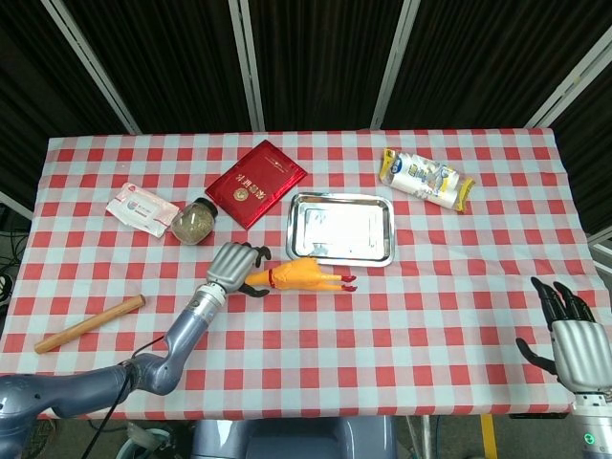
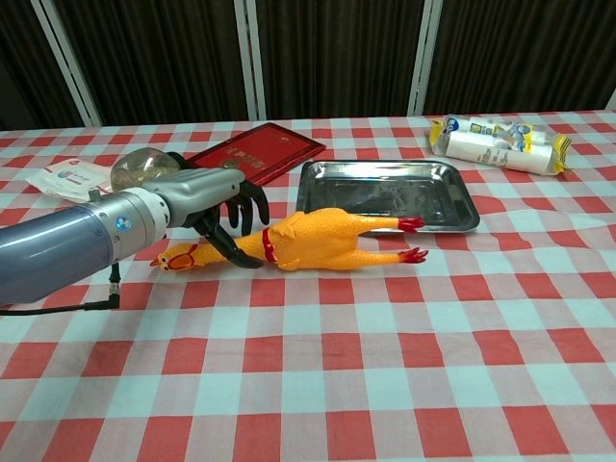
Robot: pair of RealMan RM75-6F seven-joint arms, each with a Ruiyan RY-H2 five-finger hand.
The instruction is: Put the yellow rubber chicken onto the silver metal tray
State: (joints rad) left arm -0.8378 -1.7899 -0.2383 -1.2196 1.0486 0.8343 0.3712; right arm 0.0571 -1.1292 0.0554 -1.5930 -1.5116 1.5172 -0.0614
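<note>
The chicken (image 2: pixel 308 241) is yellow-orange with a red collar and red feet, lying on its side just before the tray (image 2: pixel 389 192), head leftward. The left hand (image 2: pixel 214 207) curls its fingers over the neck; a firm grip cannot be told. The right hand (image 1: pixel 576 335) hangs open, fingers spread. A red-checked cloth (image 2: pixel 385 366) covers the table; dark curtains hang behind.

Chicken (image 2: pixel 318 240) lies before tray (image 2: pixel 460 214) — pouch (image 1: pixel 256 184) behind.

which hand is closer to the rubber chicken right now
Left. The left hand is at the rubber chicken's neck, fingers curled around it. The right hand hovers open at the table's near right corner, far from it.
</note>
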